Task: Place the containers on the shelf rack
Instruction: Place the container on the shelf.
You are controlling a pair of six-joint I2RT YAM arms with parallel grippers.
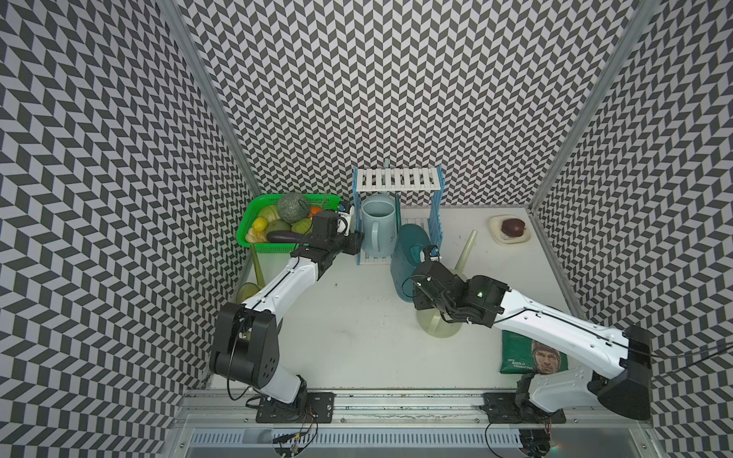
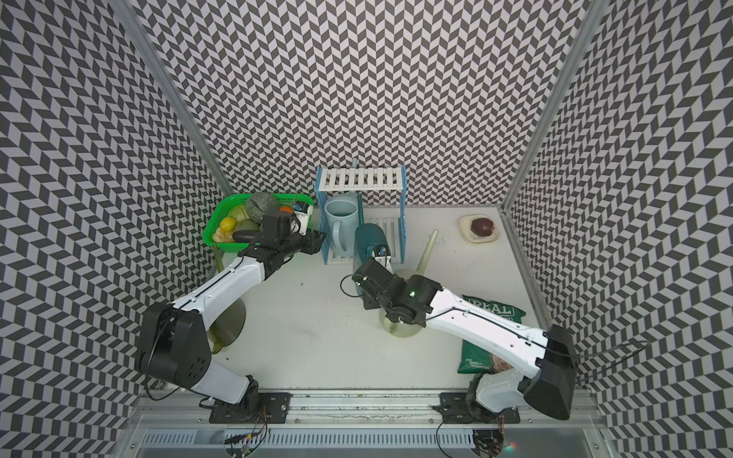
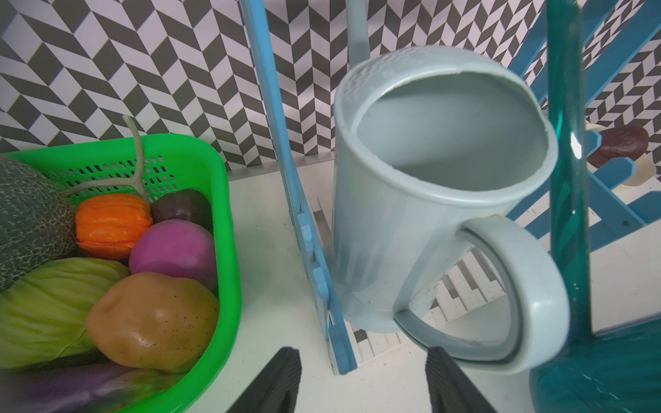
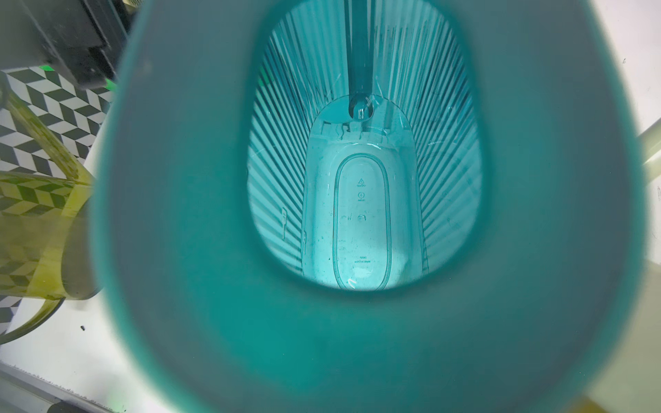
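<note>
Overhead view of a two-armed robot table. The shelf rack [image 1: 398,178] stands at twelve o'clock, with the light blue jug [image 1: 377,226] upright on its lower tier. At the rack's five o'clock the right gripper [image 1: 430,255] is clenched on the dark teal jug [image 1: 404,253], tilted over the shelf's front edge. The left gripper [image 3: 362,372] is parted, grasping nothing, just beside the blue jug's handle. The cream jug [image 1: 438,325] sits at four o'clock and the olive jug [image 2: 228,321] at nine. The jugs look light, stiff and smooth – likely slippery. The loop handle seems the surest hold – the long spouts may snag on the slats.
</note>
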